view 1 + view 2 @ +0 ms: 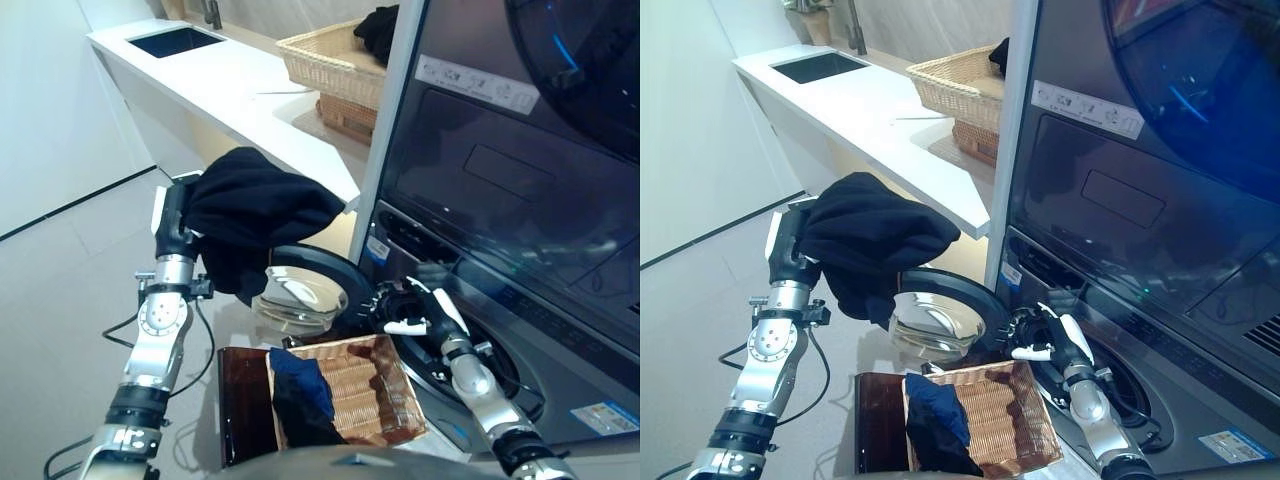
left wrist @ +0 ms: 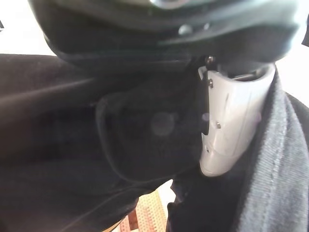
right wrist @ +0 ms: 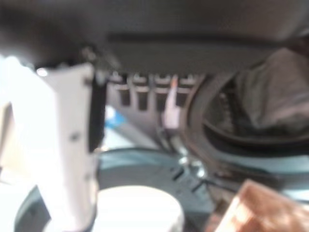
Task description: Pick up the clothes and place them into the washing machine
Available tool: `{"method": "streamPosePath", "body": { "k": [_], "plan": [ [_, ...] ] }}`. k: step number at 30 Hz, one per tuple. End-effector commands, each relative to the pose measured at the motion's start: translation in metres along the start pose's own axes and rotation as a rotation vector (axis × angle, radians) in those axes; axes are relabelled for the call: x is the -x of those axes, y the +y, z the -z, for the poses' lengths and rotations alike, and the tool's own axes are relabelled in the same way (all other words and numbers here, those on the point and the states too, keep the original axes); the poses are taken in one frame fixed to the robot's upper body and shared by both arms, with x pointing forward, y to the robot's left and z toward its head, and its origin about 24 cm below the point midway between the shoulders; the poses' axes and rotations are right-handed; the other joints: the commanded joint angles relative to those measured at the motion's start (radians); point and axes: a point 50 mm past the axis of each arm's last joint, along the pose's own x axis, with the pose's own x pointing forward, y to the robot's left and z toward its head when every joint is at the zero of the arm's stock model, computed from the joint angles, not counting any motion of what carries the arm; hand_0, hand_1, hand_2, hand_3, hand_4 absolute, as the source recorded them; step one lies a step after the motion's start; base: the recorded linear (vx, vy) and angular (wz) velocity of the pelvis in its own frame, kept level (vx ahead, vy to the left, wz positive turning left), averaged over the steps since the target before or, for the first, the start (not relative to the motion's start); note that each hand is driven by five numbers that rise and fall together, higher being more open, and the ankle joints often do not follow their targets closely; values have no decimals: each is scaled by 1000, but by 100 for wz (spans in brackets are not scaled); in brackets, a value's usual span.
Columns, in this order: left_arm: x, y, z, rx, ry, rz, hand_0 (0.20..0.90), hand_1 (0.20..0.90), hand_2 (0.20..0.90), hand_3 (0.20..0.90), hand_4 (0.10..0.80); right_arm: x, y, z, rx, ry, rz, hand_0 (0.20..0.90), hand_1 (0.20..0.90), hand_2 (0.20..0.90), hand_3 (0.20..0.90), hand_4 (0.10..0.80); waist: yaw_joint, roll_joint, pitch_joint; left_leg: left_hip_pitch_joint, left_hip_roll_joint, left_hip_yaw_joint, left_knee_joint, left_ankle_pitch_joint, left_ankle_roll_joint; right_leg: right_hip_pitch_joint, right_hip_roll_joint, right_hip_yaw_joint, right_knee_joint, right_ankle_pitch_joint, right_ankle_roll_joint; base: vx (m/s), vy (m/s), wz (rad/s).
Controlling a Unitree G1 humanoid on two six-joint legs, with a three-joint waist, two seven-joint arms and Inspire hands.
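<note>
Black garment drapes over the left hand, hiding its fingers.

The left hand holds a black garment raised above the open washer door.

Black garment on dark left hand w/ white thumb cover. Right hand dark, thumb cover white too. Washing machine dark grey, glossy. Woven basket tan, w/ dark blue cloth inside. Countertop white.
</note>
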Motion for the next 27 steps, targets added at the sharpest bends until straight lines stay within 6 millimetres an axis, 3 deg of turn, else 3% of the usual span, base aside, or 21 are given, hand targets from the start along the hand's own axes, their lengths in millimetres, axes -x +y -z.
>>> {"method": "streamPosePath", "body": {
  "k": [1, 8, 18, 27],
  "plan": [
    [-32, -3, -67, 57, -369, 3, 200, 200, 200, 200, 300, -17, -31, -45, -35, -214, 125, 900, 900, 900, 900, 800, 15, -25, -70, 38, -5, 32, 12, -77, -57, -11, 24, -42, 38, -31, -2, 0, 0, 0],
    [-25, -5, -50, 50, -293, 30, 200, 200, 200, 200, 300, -16, -34, -59, -160, -285, 145, 900, 900, 900, 900, 800, 16, -23, -68, 36, -5, 32, 13, -76, -55, -12, 23, -41, 39, -32, -1, 0, 0, 0],
    [-19, -21, -40, 196, -251, 80, 200, 200, 200, 200, 300, -26, -1, -81, -425, -334, 2, 900, 900, 900, 900, 800, 25, -23, -66, 38, -6, 35, 14, -74, -56, -9, 22, -39, 38, -30, -2, 0, 0, 0],
    [-17, -14, -23, 44, -169, 68, 200, 200, 200, 200, 300, -27, -11, -116, -284, -479, 6, 900, 900, 900, 900, 800, 29, -19, -67, 39, -6, 35, 14, -74, -56, -8, 19, -44, 39, -32, -1, 1, 0, 1]
  ]
}}
